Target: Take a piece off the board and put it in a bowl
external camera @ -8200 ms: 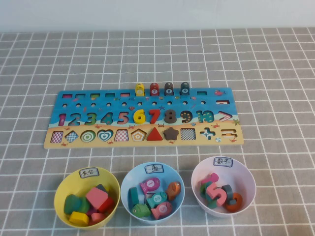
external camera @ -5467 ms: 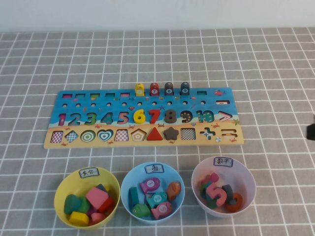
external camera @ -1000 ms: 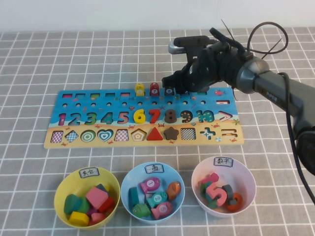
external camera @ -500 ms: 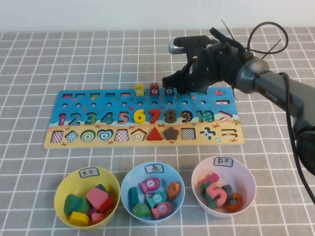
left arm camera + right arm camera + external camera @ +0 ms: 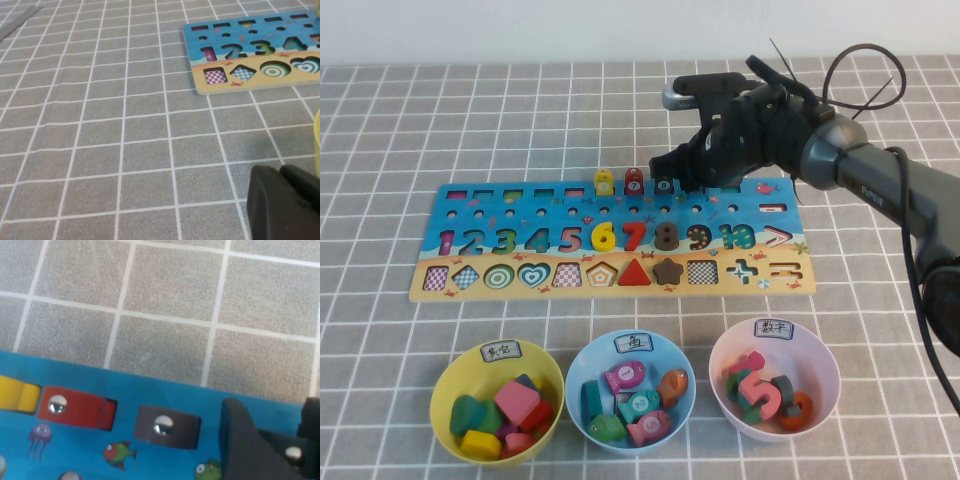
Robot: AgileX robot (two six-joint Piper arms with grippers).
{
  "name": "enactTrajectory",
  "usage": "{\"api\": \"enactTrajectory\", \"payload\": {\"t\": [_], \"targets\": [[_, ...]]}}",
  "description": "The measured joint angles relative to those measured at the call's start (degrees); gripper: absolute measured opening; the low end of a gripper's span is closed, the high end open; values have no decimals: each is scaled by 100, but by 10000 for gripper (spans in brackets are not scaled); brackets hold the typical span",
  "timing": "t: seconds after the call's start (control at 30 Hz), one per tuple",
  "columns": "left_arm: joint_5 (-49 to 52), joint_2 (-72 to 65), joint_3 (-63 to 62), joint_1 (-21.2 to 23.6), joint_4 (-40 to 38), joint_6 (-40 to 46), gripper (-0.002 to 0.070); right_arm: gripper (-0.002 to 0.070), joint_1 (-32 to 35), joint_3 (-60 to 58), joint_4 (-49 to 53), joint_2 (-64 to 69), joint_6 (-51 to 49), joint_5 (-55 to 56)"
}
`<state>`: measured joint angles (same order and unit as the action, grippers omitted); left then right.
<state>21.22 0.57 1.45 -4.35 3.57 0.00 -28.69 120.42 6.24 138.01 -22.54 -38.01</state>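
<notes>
The board (image 5: 520,200) lies across the middle of the table; its left end shows in the left wrist view (image 5: 200,37). My right gripper (image 5: 695,180) is down on the board's back row and hides the piece in the high view. In the right wrist view the right gripper (image 5: 272,407) has one finger on each side of the dark teal piece (image 5: 287,452) and is shut on it; the piece still stands in its slot. The light blue bowl (image 5: 572,380) stands at the front middle with several fish pieces in it. My left gripper (image 5: 281,172) is shut and empty, low over the cloth left of the board.
Yellow (image 5: 604,181), red (image 5: 634,180) and brown (image 5: 664,181) fish pieces stand in the row beside the gripper. A yellow bowl (image 5: 445,380) of shapes stands at the front left. A pale pink bowl (image 5: 825,360) of numbers stands at the front right.
The right arm came in from the right and lowered onto the teal piece. Over the last second it has barely moved.
</notes>
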Motion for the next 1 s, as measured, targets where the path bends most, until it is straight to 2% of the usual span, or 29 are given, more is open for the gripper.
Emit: {"api": "enactTrajectory", "payload": {"t": [0.37,0.6,0.87,1.0], "targets": [[0,0,0,0,0,0,0,211,0,585,192,0,0,-444],[0,0,0,0,0,0,0,211,0,1175,175,0,199,-1454],[0,0,0,0,0,0,0,211,0,1958,-387,0,825,-3013],[0,0,0,0,0,0,0,210,0,2270,-542,0,1011,-3286]]}}
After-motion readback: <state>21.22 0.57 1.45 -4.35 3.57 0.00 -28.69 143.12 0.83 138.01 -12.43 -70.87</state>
